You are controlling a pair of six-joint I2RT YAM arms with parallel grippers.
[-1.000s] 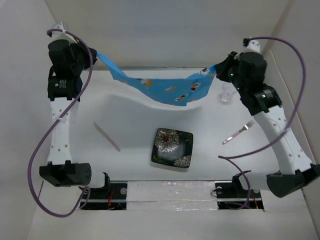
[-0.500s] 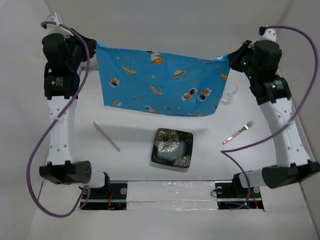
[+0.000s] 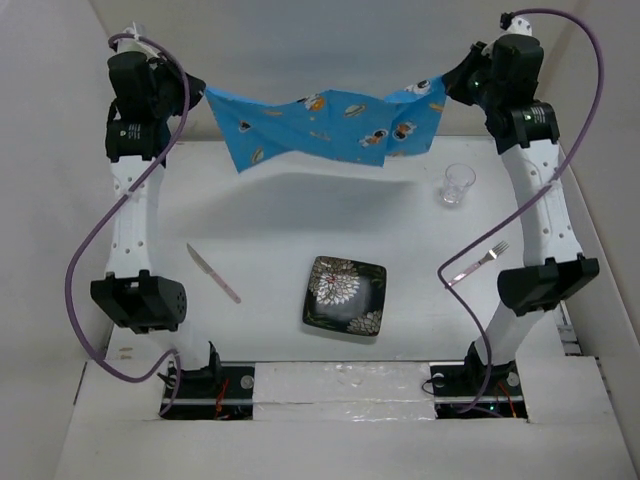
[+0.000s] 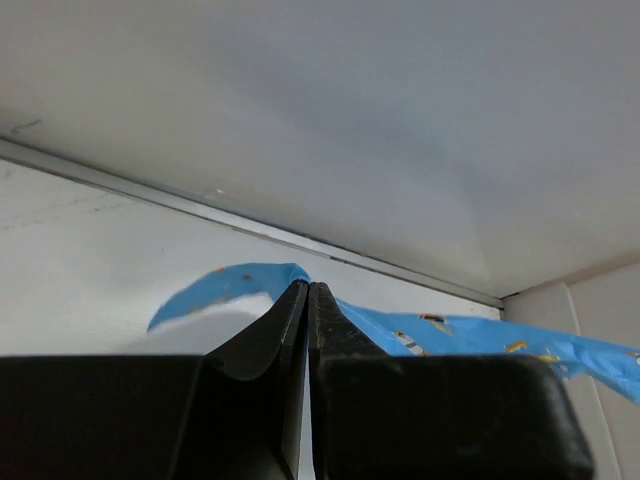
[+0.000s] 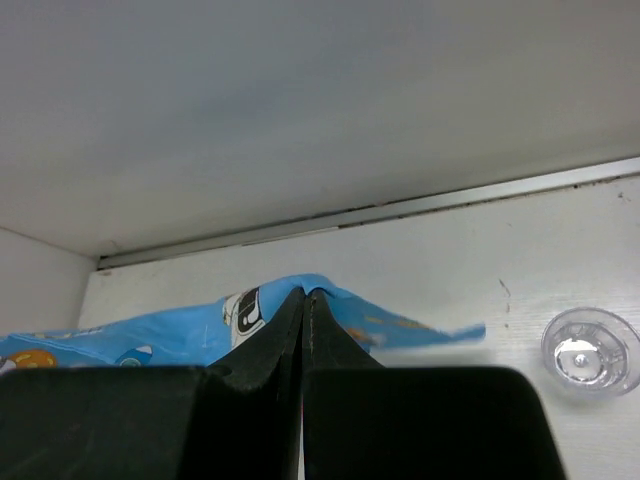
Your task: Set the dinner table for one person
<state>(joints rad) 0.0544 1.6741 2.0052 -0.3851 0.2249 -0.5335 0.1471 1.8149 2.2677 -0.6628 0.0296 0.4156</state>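
Observation:
A blue cartoon-print cloth mat [image 3: 325, 125] hangs in the air between my two grippers, sagging and rumpled, over the far part of the white dinner table [image 3: 270, 240]. My left gripper [image 3: 200, 97] is shut on the mat's left corner [image 4: 250, 278]. My right gripper [image 3: 447, 85] is shut on its right corner [image 5: 300, 300]. A dark floral square plate [image 3: 345, 296] lies near the front middle. A knife [image 3: 212, 272] lies to its left, a fork [image 3: 477, 265] to its right. A clear glass [image 3: 458, 184] stands at the right, also in the right wrist view [image 5: 590, 352].
Upright white panels [image 3: 330, 50] edge the table at the back and both sides. Purple cables [image 3: 85, 270] loop off both arms. The arm bases [image 3: 340, 380] sit along the near edge.
Both grippers have moved back toward the far wall with the mat. The mat, spread flat and hanging half a second ago, is now bunched and sagging between them.

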